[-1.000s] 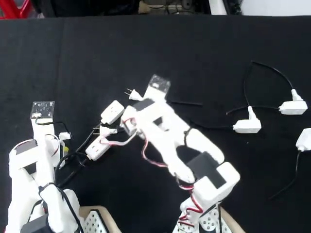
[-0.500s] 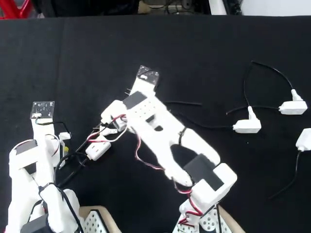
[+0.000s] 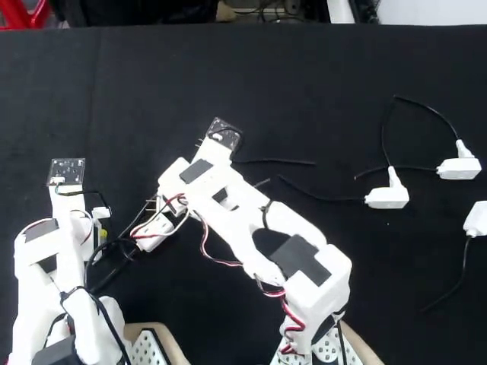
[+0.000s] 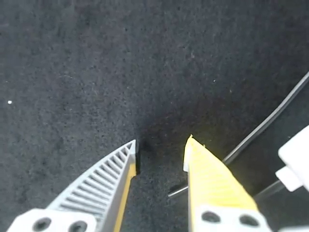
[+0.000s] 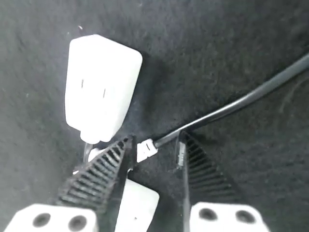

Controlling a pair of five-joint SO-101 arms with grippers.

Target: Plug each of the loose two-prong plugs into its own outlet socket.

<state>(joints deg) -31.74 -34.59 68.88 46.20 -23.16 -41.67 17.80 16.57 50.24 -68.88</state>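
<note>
**Right hand open astride a cord end, beside a socket**

Our right hand (image 5: 154,141) is released. Its two fingers are spread to either side of the white collar (image 5: 145,150) where a black cord (image 5: 241,99) ends, and nothing is gripped yet. We judge it sits this way so that closing would catch the cord end. Just ahead lies a white outlet socket (image 5: 101,87) with its two slots facing up, near the collar but not joined to it. A second white body (image 5: 137,203) lies between the fingers, nearer the wrist. We cannot tell whether it is a plug or a socket.

Our left hand (image 4: 161,142) is also released, over bare cloth with a thin cord (image 4: 260,130) beside its yellow finger. We judge it is parked there to leave the other arm room.

In the high view this cluster lies at about 8 o'clock. Three white cord ends (image 3: 386,196) (image 3: 459,167) (image 3: 475,219) lie at 3 o'clock, well apart from it.

The tabletop (image 3: 319,84) is covered in matte black cloth. Past its 12 o'clock edge is dark clutter, with a red frame (image 3: 23,14) at 11 o'clock.
</note>
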